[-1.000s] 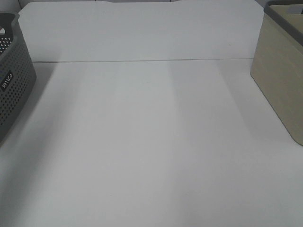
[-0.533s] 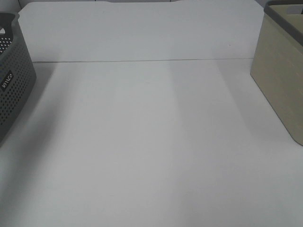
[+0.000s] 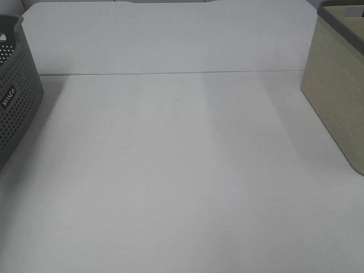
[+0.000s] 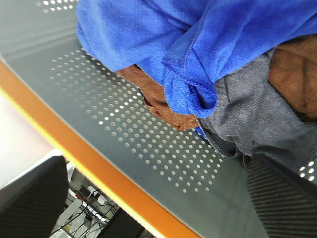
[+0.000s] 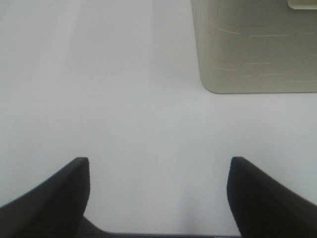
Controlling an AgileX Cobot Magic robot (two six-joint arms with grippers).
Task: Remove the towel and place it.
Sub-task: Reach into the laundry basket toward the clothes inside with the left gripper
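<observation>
Towel (image 4: 198, 29) lies bunched in the grey basket (image 4: 148, 148) at the counter's (image 3: 182, 159) left edge, on top of a brown cloth (image 4: 158, 99) and a grey cloth (image 4: 247, 119). Left tool (image 4: 156, 168) hangs close by it, spread, gripping nothing. Right tool (image 5: 158, 168) is spread too, over the counter near the beige bin (image 5: 252, 44).

The grey basket (image 3: 17, 102) is cut off by the left edge of the high view, and its label (image 3: 8, 95) is clear enough to read. The beige bin (image 3: 335, 96) runs off the right and top edges. In the left wrist view the towel (image 4: 198, 34) runs past the picture's edge and hides part of a brown cloth (image 4: 158, 96) and a grey cloth (image 4: 252, 119). Of the left pincer (image 4: 156, 163) and the right pincer (image 5: 159, 161), only cropped finger ends show.
</observation>
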